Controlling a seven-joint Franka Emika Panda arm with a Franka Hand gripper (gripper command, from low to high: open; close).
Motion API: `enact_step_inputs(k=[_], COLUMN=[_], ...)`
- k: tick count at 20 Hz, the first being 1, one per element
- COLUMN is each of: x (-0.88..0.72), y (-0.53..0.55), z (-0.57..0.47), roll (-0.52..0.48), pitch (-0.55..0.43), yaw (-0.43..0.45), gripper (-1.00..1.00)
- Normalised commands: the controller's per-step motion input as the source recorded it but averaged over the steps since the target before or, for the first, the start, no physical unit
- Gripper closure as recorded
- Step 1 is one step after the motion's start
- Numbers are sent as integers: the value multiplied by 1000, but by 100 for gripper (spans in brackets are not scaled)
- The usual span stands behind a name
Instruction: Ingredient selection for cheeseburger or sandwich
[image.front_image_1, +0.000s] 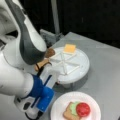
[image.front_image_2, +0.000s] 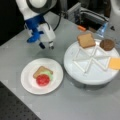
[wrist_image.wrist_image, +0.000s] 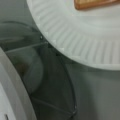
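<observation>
The sandwich lies on a white paper plate (image.front_image_2: 27, 82): a brown bread slice (image.front_image_2: 40, 71), green lettuce (image.front_image_2: 49, 74) and a red tomato disc (image.front_image_2: 42, 80) on top. It also shows in a front view as the tomato (image.front_image_1: 83, 109) over lettuce (image.front_image_1: 73, 107) and bread (image.front_image_1: 68, 114). My gripper (image.front_image_2: 46, 46) hangs above the table just beyond the plate, open and empty. A second bread slice (image.front_image_2: 86, 40), a dark patty (image.front_image_2: 107, 44) and a yellow cheese square (image.front_image_2: 115, 63) rest on the round white tray (image.front_image_2: 85, 75). In the wrist view I see the plate's ribbed rim (wrist_image.wrist_image: 80, 47) and a bread corner (wrist_image.wrist_image: 95, 3).
The white tray (image.front_image_1: 80, 70) stands raised on the grey table, its ridges dividing it into wedges. My arm (image.front_image_1: 27, 45) covers the tray's left part in a front view, with the cheese (image.front_image_1: 69, 48) and patty (image.front_image_1: 50, 52) showing. Equipment and an orange object (image.front_image_2: 81, 28) sit at the table's back.
</observation>
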Motion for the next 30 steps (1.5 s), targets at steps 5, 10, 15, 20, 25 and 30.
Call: enact_step_inputs(k=[5,10,15,20,25,30], x=[-621,-530,-358,-208,-52,-4], y=[846,784,477,473,492,321], z=[102,26,-34,-59,-48,-66], roll=[-446,-483,-487,-417,-432,-327], pitch=[-69,-131,-103,-74,-104,-103], yaw=[47,92,31,24,67,70], gripper=[-100,-100,-100,-100,-100,-100])
